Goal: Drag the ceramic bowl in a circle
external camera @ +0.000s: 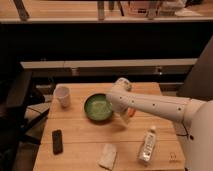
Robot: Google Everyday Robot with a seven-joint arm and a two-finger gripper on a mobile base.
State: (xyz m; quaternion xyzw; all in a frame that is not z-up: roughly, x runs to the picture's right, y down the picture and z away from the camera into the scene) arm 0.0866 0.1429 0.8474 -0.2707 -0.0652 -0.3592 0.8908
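The ceramic bowl (pixel 98 107), green, round and shallow with a dark rim, sits on the wooden table (pixel 80 132) near its middle. My white arm reaches in from the right and its wrist hangs over the bowl's right rim. The gripper (pixel 123 119) points down just right of the bowl, at or close to its rim. I cannot tell whether it touches the bowl. The arm hides the bowl's right edge.
A small white cup (pixel 62 96) stands left of the bowl. A black flat device (pixel 57 141) lies at front left, a white packet (pixel 107 156) at front middle, and a clear plastic bottle (pixel 146 146) at front right. An orange object (pixel 131 113) shows beside the gripper.
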